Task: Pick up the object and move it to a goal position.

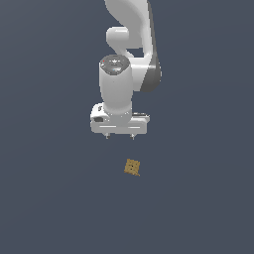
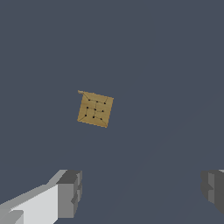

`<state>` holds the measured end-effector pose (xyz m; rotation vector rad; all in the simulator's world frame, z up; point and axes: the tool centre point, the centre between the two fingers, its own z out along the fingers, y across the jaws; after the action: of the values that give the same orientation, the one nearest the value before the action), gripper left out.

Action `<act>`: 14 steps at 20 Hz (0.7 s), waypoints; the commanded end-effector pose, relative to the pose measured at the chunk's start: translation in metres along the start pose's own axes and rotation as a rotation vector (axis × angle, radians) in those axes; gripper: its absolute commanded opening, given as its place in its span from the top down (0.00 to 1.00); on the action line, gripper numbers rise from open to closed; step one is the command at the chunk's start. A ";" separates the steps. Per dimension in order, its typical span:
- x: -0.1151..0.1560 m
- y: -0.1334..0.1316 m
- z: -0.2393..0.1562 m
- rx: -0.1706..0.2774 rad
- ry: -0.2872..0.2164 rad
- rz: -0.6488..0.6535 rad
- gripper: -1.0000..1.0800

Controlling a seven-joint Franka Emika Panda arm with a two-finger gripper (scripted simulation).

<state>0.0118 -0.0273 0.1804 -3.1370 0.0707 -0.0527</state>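
The white arm (image 1: 130, 44) comes down from the upper part of the exterior view and ends in the gripper (image 1: 119, 137), which points straight downward. Its two fingertips (image 1: 106, 136) show only as short dark points under the wide white body of the hand, and they stand well apart from each other — the gripper is spread wide and there is nothing between the tips.

The object (image 1: 132, 167) is a very small tan block with a faint darker grid on its face. In the exterior view it sits lower than the gripper and a little toward the exterior view's right of it, near to the gripper but clearly not touching it. It appears turned, so that its edges are not parallel with the line between the two fingertips.

In the wrist view the same object (image 2: 95, 109) is seen from above (small dark dots mark the crossings of its grid). It lies away from the gripper (image 2: 142, 189), not between the fingers — one grey finger pad (image 2: 70, 192) with its white link is on one side, and the second pad (image 2: 214, 187) is at the far edge of the picture, with a wide free gap separating them.

All around the object there is only the flat dark grey-blue floor (image 1: 54, 208).
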 end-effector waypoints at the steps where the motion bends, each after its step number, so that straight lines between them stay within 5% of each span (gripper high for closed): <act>1: 0.000 0.000 0.000 0.000 0.000 0.000 0.04; 14: -0.004 -0.018 0.004 0.023 -0.013 -0.024 0.04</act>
<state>0.0085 -0.0087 0.1764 -3.1149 0.0326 -0.0325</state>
